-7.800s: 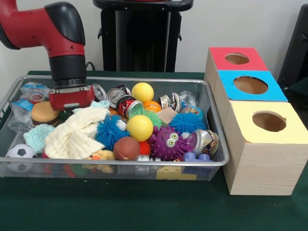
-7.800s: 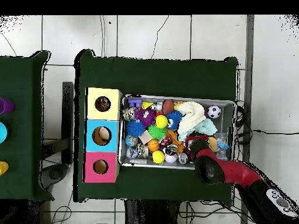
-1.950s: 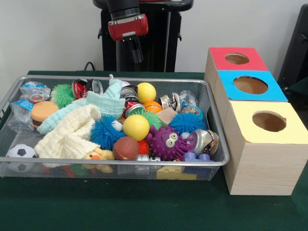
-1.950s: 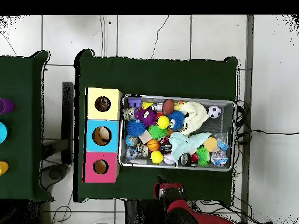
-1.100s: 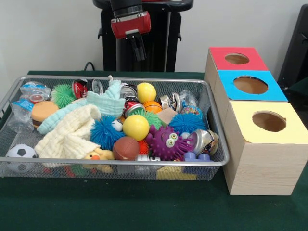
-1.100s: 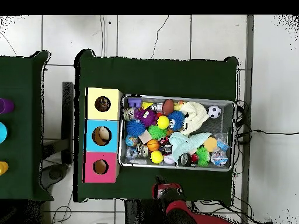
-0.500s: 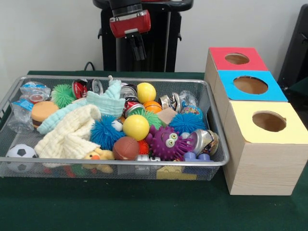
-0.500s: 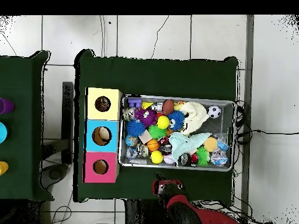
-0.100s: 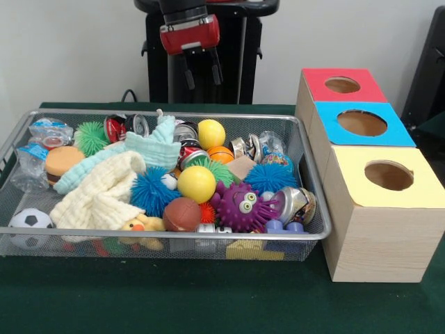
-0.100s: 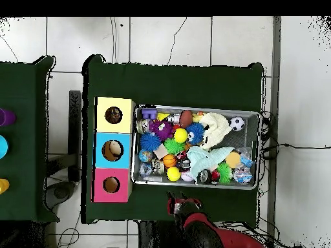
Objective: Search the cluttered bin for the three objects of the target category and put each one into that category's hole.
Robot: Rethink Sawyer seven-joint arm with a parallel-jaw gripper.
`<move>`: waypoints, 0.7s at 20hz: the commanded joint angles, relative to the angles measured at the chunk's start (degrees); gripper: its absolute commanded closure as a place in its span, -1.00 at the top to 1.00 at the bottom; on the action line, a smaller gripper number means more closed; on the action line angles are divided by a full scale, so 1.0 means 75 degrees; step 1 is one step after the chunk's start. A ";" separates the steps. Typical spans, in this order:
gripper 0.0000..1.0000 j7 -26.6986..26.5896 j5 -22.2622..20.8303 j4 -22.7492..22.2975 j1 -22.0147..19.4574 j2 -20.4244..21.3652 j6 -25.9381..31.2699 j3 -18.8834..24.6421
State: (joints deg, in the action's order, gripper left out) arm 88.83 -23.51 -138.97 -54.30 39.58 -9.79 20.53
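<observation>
The target category isn't given, so I can only judge by what lies in the wire bin (image 9: 311, 188): crushed cans (image 9: 182, 133) bunch near its far wall, beside a yellow ball (image 9: 211, 133), with spiky balls and cloths (image 9: 104, 191) heaped in front. The three boxes' holes, red (image 9: 342, 85), blue (image 9: 361, 123) and yellow (image 9: 389, 175), stand just beside the bin on the surface. My tool (image 9: 202, 69) hangs above the bin's far edge, fingers spread apart, holding nothing. I judge I'm between picks, choosing a target. Next I'd need to descend onto one exposed object without snagging cloth.
</observation>
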 commanded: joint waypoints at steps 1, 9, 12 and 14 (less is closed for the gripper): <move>1.00 0.0853 0.0640 0.1383 0.0219 -0.0028 0.1431 0.0508; 1.00 0.0921 0.0487 0.1297 0.0260 0.0151 0.1324 0.0317; 1.00 0.0816 0.0595 0.1416 0.0140 0.0269 0.1653 0.0465; 1.00 0.0792 0.0660 0.1450 0.0092 0.0335 0.1779 0.0528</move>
State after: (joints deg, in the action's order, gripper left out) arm 88.83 -22.39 -138.68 -52.63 40.77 -4.19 20.54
